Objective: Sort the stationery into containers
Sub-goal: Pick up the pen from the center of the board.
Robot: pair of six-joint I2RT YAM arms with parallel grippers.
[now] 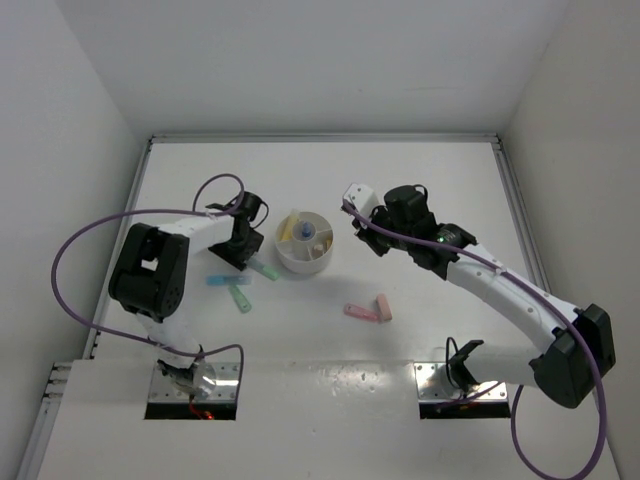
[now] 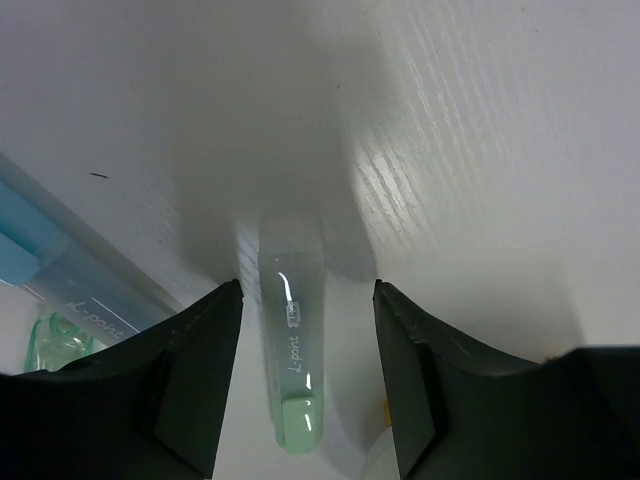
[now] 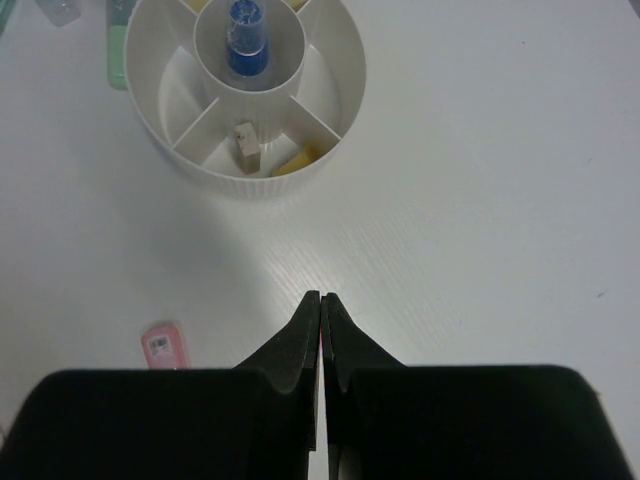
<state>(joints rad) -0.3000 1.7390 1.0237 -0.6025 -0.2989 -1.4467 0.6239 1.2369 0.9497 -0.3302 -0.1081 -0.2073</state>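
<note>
Five pastel pieces lie loose on the white desk (image 1: 300,180). At left, the left hand (image 2: 307,288) stands with its fingers apart astride a mint green bar (image 2: 290,350), a gap showing on each side and nothing gripped. The bar lies flat, just beside the white dish (image 1: 300,266). Its body is translucent and glossy, with small print along it and a solid green cap at the near end. A light blue bar (image 2: 30,245) lies close outside one finger, and a second mint bar (image 1: 240,298) sits near it. The risk from here is that the slick bar may pivot or squirt out if the fingers close off-centre. A finger set down wide could also catch the blue neighbour or nudge the dish. In the dish, a blue piece (image 3: 245,45) stands in the centre cup, with a beige block (image 3: 246,145) and a yellow piece (image 3: 297,160) in the wedge compartments. Two pink bars (image 1: 361,312) lie further right, apart from the dish. At right, the right hand (image 3: 320,300) hangs over bare desk, fingers pressed together, empty.
</note>
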